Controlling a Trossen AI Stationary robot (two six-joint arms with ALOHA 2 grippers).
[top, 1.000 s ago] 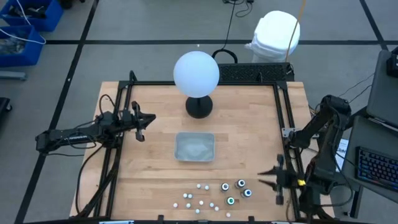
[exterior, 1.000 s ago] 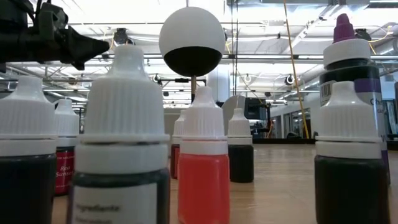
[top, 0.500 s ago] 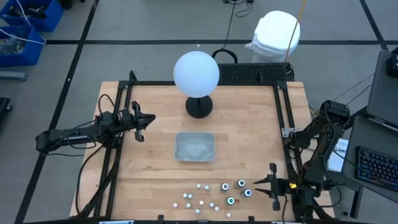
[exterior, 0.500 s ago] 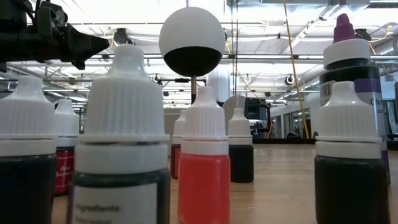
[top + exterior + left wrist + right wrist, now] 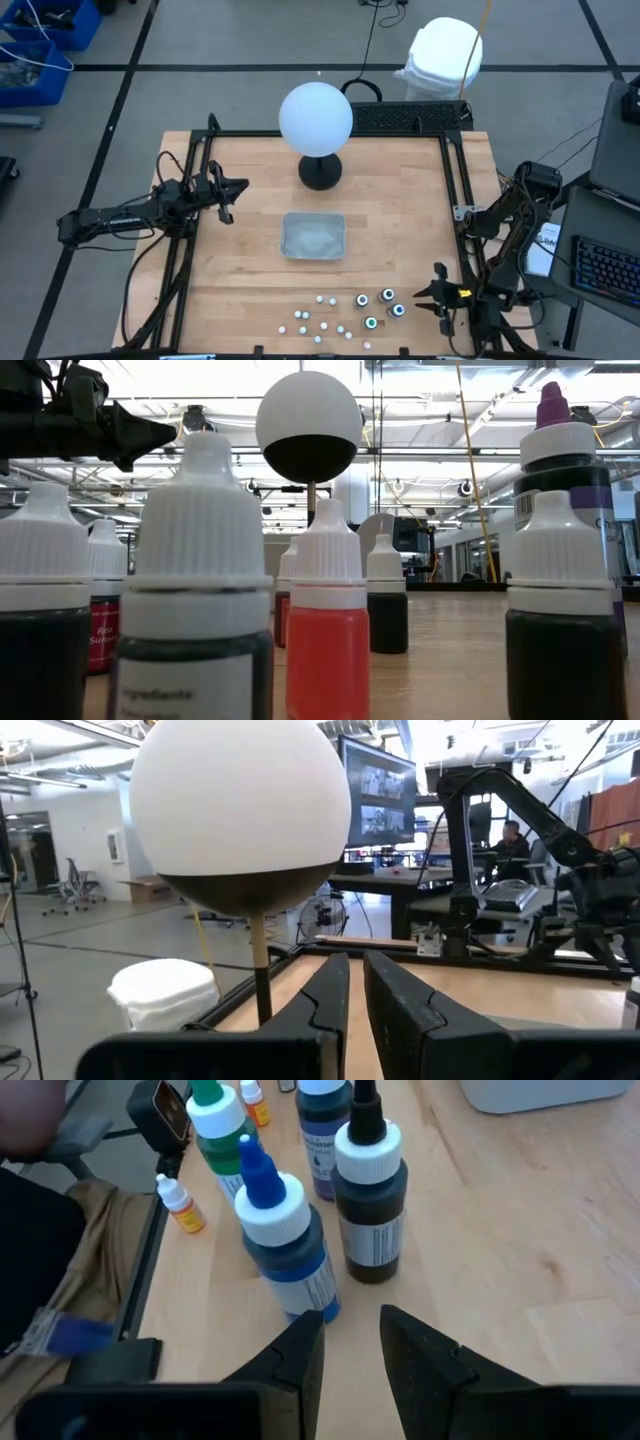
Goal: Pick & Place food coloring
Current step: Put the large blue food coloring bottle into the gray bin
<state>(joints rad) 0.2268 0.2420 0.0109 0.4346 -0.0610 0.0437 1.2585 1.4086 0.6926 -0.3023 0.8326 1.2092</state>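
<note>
Since a second ago the right gripper [image 5: 437, 294] has come down toward the table, and the left gripper [image 5: 228, 192] has barely turned.

High view: the bottles stand at the near edge, below the tray [image 5: 314, 237]. The right gripper is just beside the dark ones; the left arm waits well apart, by the globe [image 5: 316, 118].

Low view: upright bottles [image 5: 328, 625] fill the frame. One dark gripper [image 5: 115, 432] shows top left; its tips are in view.

Left wrist view: fingers [image 5: 325, 1002] nearly pressed together, holding nothing.

Right wrist view: fingers [image 5: 300, 1350] slightly spread and empty, with the blue-capped bottle [image 5: 281, 1240] just ahead, upright. The black-capped bottle [image 5: 370, 1195] stands beside it.
</note>
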